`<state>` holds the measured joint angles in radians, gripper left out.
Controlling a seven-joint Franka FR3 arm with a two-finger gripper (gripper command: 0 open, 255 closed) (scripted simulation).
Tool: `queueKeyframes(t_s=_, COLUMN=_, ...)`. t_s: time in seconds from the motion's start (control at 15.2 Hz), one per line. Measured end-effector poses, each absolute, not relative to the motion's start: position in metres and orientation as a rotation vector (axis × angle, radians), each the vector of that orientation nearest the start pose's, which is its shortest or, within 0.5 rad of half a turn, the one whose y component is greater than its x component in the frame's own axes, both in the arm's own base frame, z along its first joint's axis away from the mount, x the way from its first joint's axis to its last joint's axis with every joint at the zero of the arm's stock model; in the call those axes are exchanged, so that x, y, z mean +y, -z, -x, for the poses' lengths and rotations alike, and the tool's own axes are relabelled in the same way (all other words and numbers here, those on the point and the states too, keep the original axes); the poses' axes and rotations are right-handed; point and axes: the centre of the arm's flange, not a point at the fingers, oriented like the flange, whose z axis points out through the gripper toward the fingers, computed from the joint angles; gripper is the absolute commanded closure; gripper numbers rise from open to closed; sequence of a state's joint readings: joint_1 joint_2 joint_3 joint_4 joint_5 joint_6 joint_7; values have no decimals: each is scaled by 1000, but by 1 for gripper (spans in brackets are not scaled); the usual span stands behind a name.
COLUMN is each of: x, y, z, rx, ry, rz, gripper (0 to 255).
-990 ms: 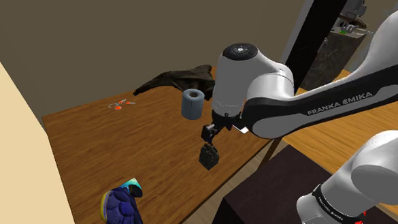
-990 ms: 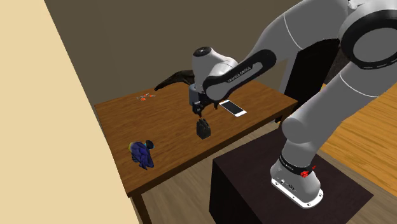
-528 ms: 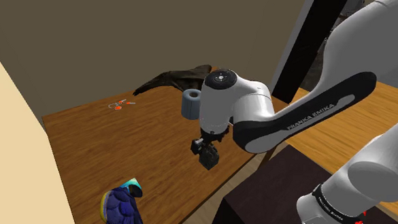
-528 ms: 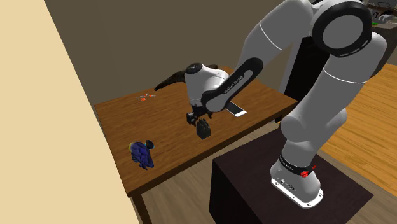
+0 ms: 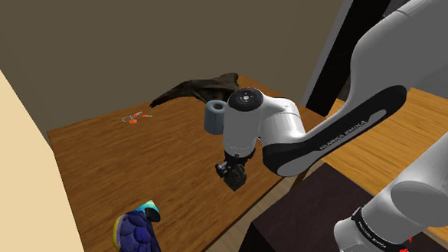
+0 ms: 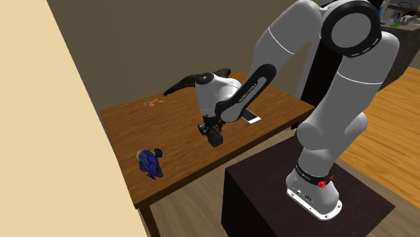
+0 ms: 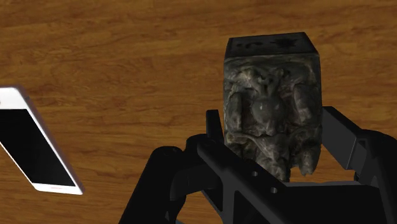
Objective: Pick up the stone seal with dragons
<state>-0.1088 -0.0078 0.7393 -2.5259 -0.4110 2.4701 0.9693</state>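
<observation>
The stone seal (image 7: 273, 114) is a dark grey carved block with a flat square base. It stands on the brown wooden table (image 5: 113, 171) near the edge that faces the stand. My black gripper (image 7: 275, 130) has come down over it, and its two fingers press against the carved sides, one on each side. In the shoulder view the gripper (image 5: 230, 170) sits low on the seal (image 5: 234, 179), with the white wrist right above. In the second exterior view the gripper (image 6: 211, 129) covers the top of the seal (image 6: 215, 140).
A white phone (image 7: 28, 149) lies flat close beside the seal. A grey cylinder (image 5: 216, 116) and a dark brown cloth (image 5: 201, 88) are farther back. A blue scaly object (image 5: 138, 232) lies near the front edge, small orange bits (image 5: 134, 118) at the far side. The dark stand (image 6: 303, 202) is close by.
The arm has lowered the gripper from above the seal down around it. The fingers, wide apart before, have closed onto the seal's sides. The seal stays where it was.
</observation>
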Motion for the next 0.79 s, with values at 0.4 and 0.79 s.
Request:
queueKeyframes(t_s=0.4, x=268, y=-274, z=-367, rx=16, ry=246, rz=3343, gripper=255)
queueKeyframes(t_s=0.79, x=267, y=-288, z=-366, rx=14, ry=244, rz=3344, gripper=255)
